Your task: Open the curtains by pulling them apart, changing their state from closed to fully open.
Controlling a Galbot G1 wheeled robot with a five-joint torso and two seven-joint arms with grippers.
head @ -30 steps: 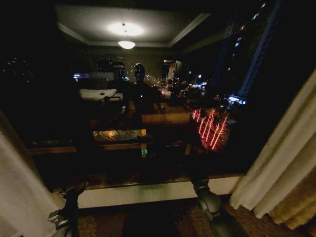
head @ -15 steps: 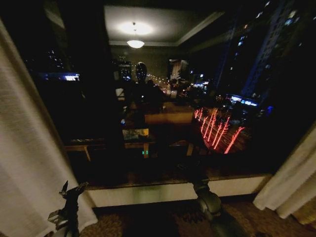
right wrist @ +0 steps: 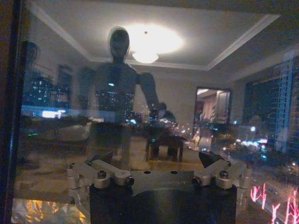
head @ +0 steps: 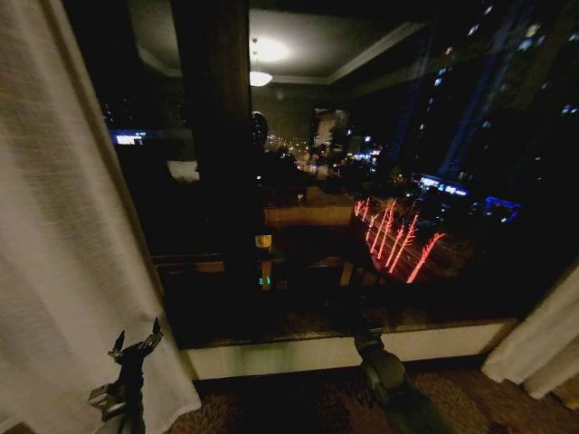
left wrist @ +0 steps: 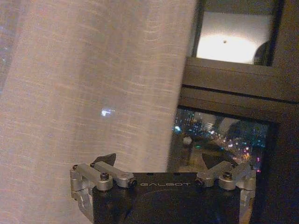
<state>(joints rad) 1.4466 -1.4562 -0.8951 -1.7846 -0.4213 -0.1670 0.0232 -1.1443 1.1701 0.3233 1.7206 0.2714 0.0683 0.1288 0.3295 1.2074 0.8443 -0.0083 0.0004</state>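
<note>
Dark window (head: 362, 181) between parted curtains (head: 63, 253)

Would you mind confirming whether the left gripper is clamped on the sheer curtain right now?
No. In the left wrist view the left gripper is open, and the sheer curtain hangs beyond its fingertips, ungripped.
</note>
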